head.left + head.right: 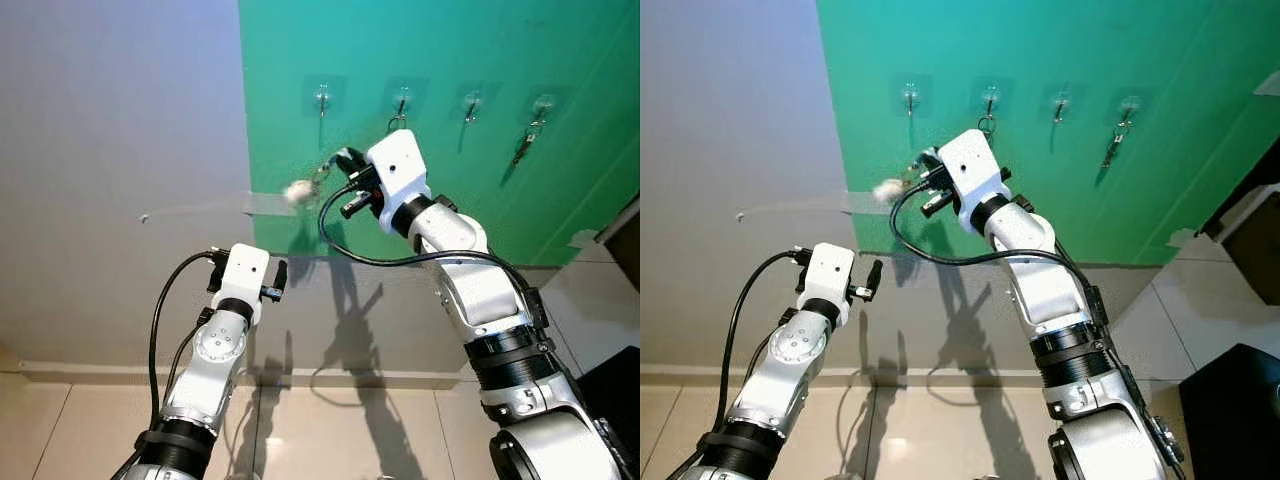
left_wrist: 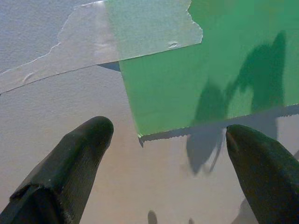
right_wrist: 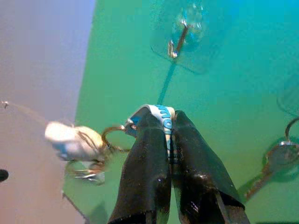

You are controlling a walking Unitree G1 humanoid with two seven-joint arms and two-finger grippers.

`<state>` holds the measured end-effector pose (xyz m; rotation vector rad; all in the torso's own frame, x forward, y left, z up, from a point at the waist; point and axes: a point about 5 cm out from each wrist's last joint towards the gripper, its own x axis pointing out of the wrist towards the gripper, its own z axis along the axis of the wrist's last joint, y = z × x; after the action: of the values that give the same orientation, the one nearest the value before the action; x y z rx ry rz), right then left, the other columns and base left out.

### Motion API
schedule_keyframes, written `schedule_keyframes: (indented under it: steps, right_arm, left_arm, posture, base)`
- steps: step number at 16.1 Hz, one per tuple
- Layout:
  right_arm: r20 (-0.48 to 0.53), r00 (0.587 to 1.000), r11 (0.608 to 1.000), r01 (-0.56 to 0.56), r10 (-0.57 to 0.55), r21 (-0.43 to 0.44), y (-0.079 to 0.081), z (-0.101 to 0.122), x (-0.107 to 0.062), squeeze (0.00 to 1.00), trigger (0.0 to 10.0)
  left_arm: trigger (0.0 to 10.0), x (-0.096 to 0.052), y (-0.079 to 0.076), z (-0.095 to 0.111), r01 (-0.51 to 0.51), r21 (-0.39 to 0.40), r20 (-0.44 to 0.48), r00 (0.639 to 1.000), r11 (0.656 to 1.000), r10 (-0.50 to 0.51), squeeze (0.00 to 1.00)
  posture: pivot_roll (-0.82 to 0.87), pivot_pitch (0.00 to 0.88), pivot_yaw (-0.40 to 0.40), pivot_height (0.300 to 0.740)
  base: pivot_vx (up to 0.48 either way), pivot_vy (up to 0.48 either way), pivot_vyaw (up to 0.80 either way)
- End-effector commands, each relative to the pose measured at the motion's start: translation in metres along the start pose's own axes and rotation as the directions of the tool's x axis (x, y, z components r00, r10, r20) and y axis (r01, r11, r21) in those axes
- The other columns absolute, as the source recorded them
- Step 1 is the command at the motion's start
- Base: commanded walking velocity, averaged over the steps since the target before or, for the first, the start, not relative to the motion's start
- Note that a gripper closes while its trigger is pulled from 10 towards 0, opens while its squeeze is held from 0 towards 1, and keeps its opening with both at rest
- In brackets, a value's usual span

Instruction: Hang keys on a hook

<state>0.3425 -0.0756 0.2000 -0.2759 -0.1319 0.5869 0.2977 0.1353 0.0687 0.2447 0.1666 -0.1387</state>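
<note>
- Holding a bunch of keys (image 3: 81, 151) up against the green sheet (image 1: 480, 60) on the wall, the right gripper (image 3: 169, 122) is pinched tight on the white-and-blue tag of the bunch, with the ring and a pale fob dangling to one side of the fingers.
- The bunch hangs just below the leftmost hook (image 3: 180, 37) and slightly to one side of it; nothing is looped over that hook yet.
- The left gripper (image 2: 170, 135) points at the lower corner of the green sheet, its two fingers spread wide with nothing between them.
- Risk: the grip is on the tag, not the ring, so the ring can swing freely. It could slide past the hook tip rather than over it, and letting go then would drop the bunch to the floor.
- Risk: the hooks look like clear stick-on pads, so a hard push from the fingers might peel one off the sheet.
- Risk: the tape (image 2: 140, 32) at the sheet's edge looks loose, and pressing there could shift the sheet.
- Count: four hooks in a row on the green sheet.
- Count: two hooks seem taken, the second from the left (image 1: 401, 100) by a ring and key, the far right (image 1: 540, 105) by a dark key; two look free.
- Count: one bunch in the gripper.
</note>
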Motion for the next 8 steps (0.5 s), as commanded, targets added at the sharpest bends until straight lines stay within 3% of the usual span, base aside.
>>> schedule_keyframes:
  steps: [1, 8]
  right_arm:
    - [0.005, 1.0, 1.0, 0.006, -0.006, -0.014, -0.009, 0.008, 0.001, 0.0, 10.0]
    - [0.01, 0.999, 0.995, -0.043, 0.044, -0.088, -0.017, 0.023, 0.014, 0.0, 10.0]
  left_arm:
    - [10.0, 0.001, -0.004, 0.005, 0.008, 0.0, 0.024, 1.0, 1.0, -0.008, 0.0]
    - [10.0, -0.001, -0.006, 0.005, 0.001, -0.003, 0.028, 1.0, 1.0, -0.001, 0.0]
  posture:
    - [0.05, 0.0, -0.071, 0.74]
    - [0.07, 0.0, -0.091, 0.74]
  base:
    - [0.0, 0.0, 0.0]
    - [0.0, 0.0, 0.0]
